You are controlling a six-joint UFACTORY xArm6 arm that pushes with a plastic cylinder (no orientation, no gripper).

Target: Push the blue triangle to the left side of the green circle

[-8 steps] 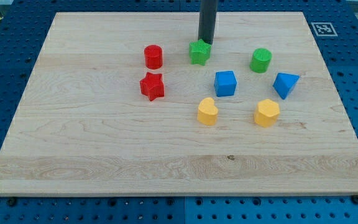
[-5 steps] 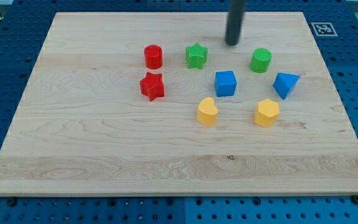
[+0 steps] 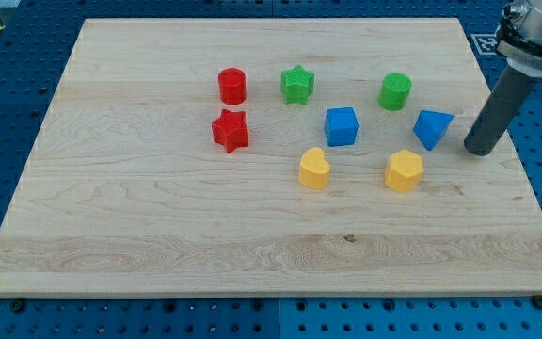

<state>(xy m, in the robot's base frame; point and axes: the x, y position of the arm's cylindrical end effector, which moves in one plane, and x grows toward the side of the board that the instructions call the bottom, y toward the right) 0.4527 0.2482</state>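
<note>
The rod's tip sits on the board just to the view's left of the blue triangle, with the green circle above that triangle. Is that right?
Not quite. In the camera view, my tip sits just to the view's right of the blue triangle, not its left. The green circle is indeed above that triangle, slightly to the view's left.

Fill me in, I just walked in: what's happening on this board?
My tip sits on the wooden board just to the view's right of the blue triangle, not visibly touching it. The green circle lies up and to the view's left of that triangle. The triangle is not yet on the circle's left side.
</note>
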